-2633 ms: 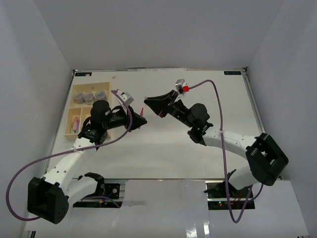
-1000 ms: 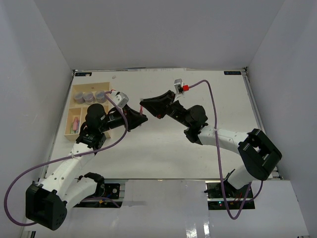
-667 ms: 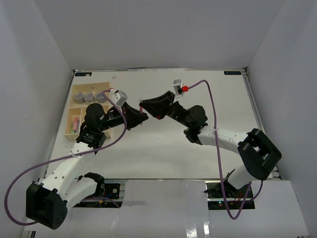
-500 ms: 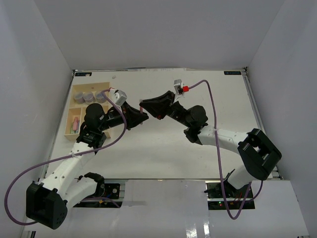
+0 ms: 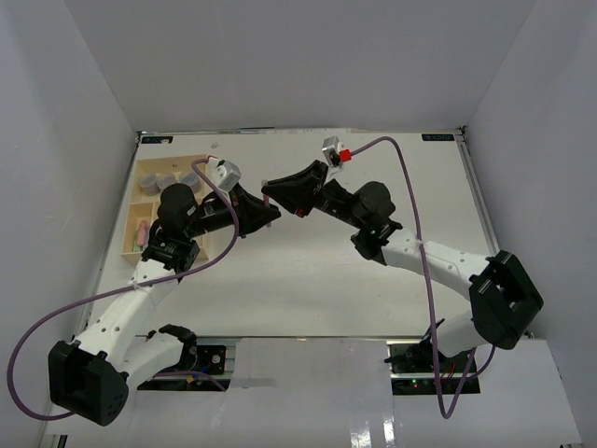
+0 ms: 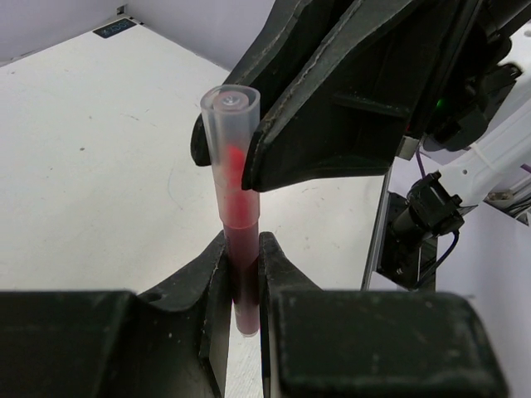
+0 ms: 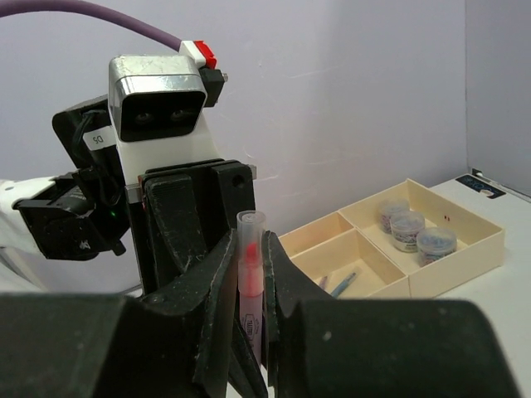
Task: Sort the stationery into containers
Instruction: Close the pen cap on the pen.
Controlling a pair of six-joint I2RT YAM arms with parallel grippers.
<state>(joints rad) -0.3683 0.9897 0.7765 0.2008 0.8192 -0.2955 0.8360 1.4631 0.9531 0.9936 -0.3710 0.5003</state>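
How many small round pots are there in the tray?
3. The squat round grey-purple pots stand in a row in the long compartment of the pale cream rectangular tray; others may be hidden.

We've got a white table (image 5: 308, 280) boxed in by three plain pale-grey walls: left wall (image 5: 56, 168), back wall (image 5: 298, 56), right wall (image 5: 546, 159). Two small black stickers sit at the table's far edge, the far-left label (image 5: 157, 140) in the corner and the far-right label (image 5: 437, 137) near the other corner. We can't read either. A glossy white strip (image 5: 308, 392) runs along the near side, below the table. In the left wrist view we see faint scuffs on the tabletop.
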